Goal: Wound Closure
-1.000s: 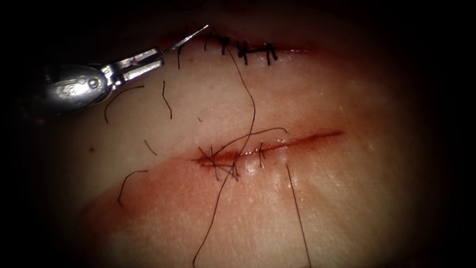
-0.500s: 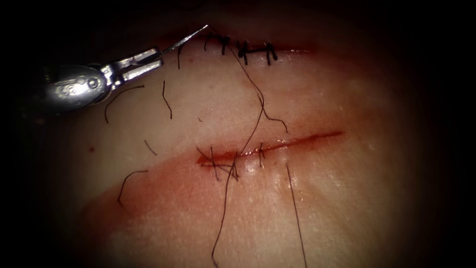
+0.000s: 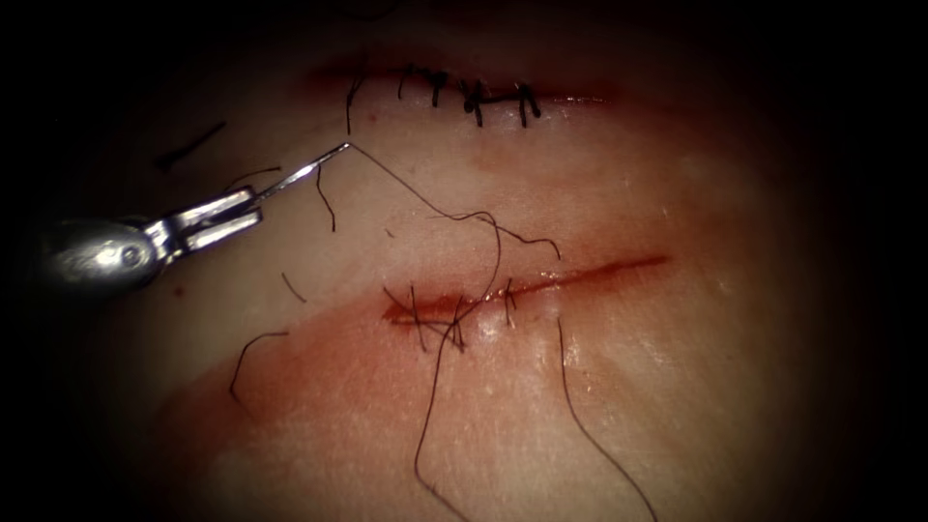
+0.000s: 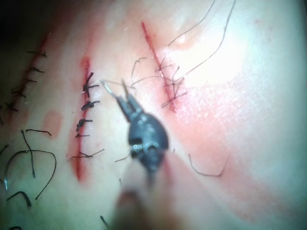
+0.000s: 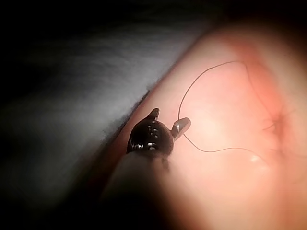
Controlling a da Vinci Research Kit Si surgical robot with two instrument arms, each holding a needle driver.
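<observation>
Curved steel needle sits clear of the pale pork tissue, left of the half-stitched cut, clamped near its front in the left claw. Stiff and slippery, it probably wants gripping mid-curve; its limp black thread trails slack. Right claw stands apart, empty.

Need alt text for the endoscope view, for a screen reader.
The left tool holds the needle by one end, clear of the tissue, left of the open cut. Thread trails from the needle to stitches at the cut's left end; a second, stitched cut lies beyond.
</observation>
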